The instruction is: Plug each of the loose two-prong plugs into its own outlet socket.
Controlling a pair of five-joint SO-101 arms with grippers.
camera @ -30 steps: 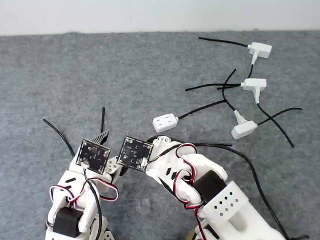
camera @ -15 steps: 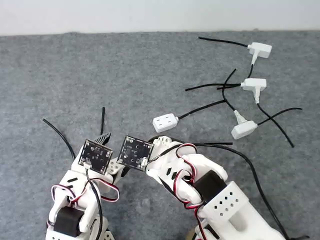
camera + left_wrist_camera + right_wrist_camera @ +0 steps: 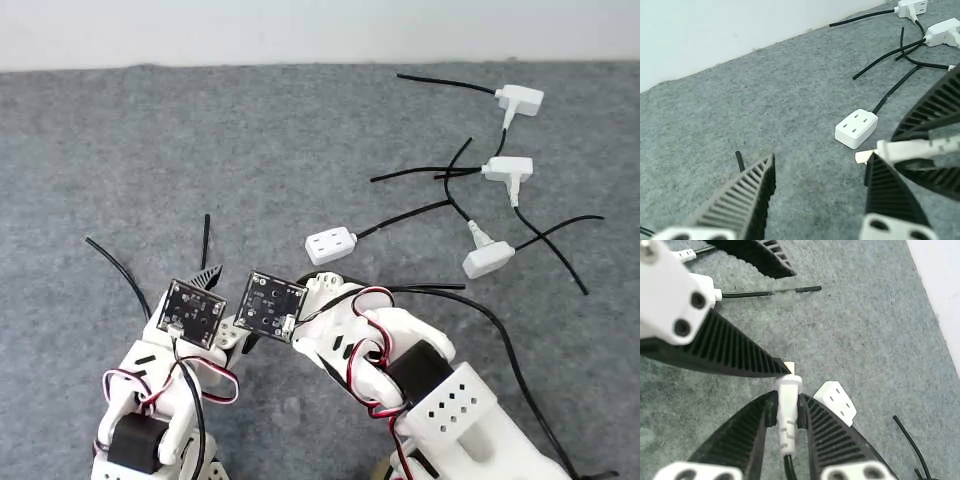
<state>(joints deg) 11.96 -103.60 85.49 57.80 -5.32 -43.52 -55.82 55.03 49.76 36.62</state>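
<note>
From above, the left arm (image 3: 150, 400) and right arm (image 3: 420, 380) sit close together at the near edge of the grey carpet (image 3: 150, 150). A white socket block (image 3: 330, 245) lies just beyond the right arm's wrist, and its cord (image 3: 400, 217) runs off to the far right. Three more white cord ends (image 3: 508, 168) lie well apart at the far right. I cannot tell from here which are plugs and which are sockets.

From the left wrist, the left gripper (image 3: 821, 159) stands wide open with nothing in it. The socket block lies on the carpet just beyond it, to the right.

From the right wrist, the right gripper (image 3: 789, 397) is pinched tight on a white plug (image 3: 788, 415). The plug is gripped along its body, with its tip pointing up the view and the socket block just to the right of it. One finger of the left gripper reaches almost to the plug's tip.

The socket block is light and loose, so pushing the plug in would likely slide it across the carpet unless the open gripper pins it first. The plug could twist in the pinch if the prongs meet the holes off-line. With the grippers this close together, a sideways correction could knock one against the other.
</note>
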